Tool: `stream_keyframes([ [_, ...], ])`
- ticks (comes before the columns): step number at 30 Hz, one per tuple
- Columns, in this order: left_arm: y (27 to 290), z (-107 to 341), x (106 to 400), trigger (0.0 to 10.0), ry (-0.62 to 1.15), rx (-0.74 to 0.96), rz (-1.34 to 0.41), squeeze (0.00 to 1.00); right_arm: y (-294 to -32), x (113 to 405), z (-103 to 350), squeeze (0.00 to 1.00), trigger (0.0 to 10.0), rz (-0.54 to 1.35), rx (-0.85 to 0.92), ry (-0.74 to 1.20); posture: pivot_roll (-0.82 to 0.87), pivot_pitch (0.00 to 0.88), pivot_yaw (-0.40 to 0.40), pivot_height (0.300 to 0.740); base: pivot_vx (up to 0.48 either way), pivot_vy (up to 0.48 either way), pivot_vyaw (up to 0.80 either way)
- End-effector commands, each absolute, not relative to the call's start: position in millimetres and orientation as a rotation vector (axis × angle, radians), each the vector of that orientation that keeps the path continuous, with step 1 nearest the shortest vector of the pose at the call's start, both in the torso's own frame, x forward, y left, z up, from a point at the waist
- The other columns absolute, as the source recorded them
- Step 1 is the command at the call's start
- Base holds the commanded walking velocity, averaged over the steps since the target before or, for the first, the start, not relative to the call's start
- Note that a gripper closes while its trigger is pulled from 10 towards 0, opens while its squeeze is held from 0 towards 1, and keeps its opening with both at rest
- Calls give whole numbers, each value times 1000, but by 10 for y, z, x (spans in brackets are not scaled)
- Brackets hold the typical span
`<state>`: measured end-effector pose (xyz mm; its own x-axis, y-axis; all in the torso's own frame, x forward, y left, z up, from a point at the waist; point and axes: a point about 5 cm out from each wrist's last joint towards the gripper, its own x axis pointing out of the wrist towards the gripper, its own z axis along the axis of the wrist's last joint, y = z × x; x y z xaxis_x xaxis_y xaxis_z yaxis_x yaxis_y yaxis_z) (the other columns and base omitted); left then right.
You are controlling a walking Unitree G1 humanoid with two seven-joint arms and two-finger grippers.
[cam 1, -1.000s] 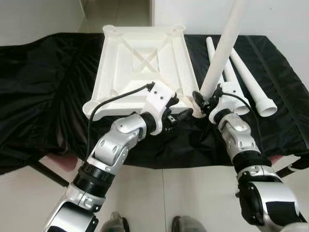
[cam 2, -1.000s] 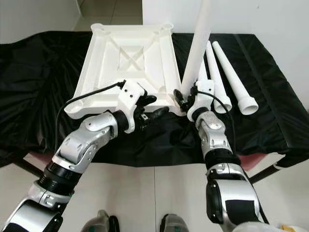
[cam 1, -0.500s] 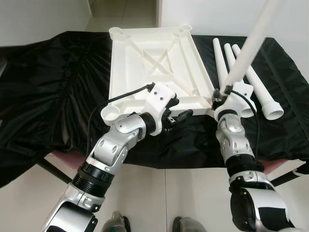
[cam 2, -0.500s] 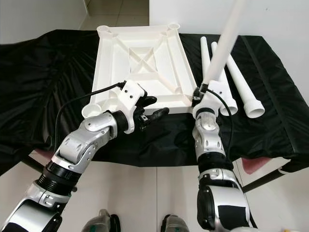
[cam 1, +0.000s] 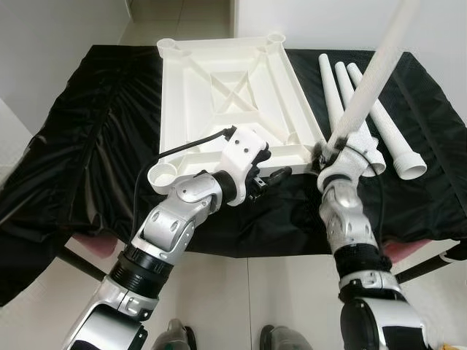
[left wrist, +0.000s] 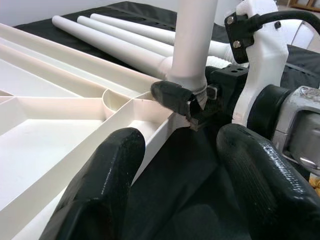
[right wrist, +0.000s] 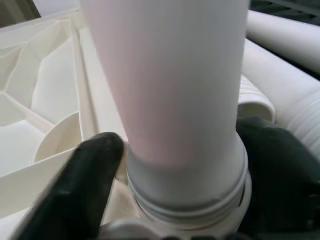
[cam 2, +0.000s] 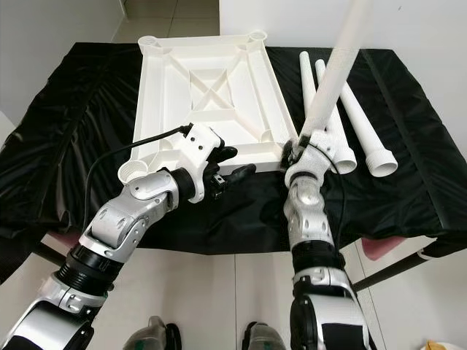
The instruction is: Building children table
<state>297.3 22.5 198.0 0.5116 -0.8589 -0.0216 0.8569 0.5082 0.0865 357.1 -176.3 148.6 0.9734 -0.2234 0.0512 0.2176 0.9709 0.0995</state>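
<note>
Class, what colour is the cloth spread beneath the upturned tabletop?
Black; the cloth shows best in the left eye view.

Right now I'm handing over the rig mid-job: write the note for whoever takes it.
Right pincer: shut on a white leg, its threaded end at the near right corner socket of the upturned tabletop; not visibly seated.
Left pincer: open, empty, beside the tabletop's near edge.
Three spare legs lie on the black cloth, right of the tabletop.
Done: no leg fitted.
Left: seat this leg, then the other three.
</note>
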Motion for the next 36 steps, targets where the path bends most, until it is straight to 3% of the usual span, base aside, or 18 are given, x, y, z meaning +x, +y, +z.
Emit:
stream_keyframes([
  [1,211,1937,2979,10000,1,113,-1068,0,-1757,3508,1489,1000,10000,-210,82,-91,-53,80,55,740,0,0,0],
  [2,213,1931,2997,10000,4,119,-1060,0,-1771,3473,1493,0,10000,-211,68,-109,-54,79,55,740,0,0,0],
  [14,192,1876,3111,10000,46,130,-1027,0,-1829,3281,1503,0,10000,-211,44,-189,-66,74,63,740,0,0,0],
  [22,91,1730,3306,10000,159,186,-979,0,-1902,2942,1411,0,10000,-220,24,-226,-82,66,70,740,0,0,0],
  [36,72,1671,3514,10000,198,296,-889,0,-1837,2823,1394,0,10000,-184,34,-222,-98,73,80,740,0,0,0],
])
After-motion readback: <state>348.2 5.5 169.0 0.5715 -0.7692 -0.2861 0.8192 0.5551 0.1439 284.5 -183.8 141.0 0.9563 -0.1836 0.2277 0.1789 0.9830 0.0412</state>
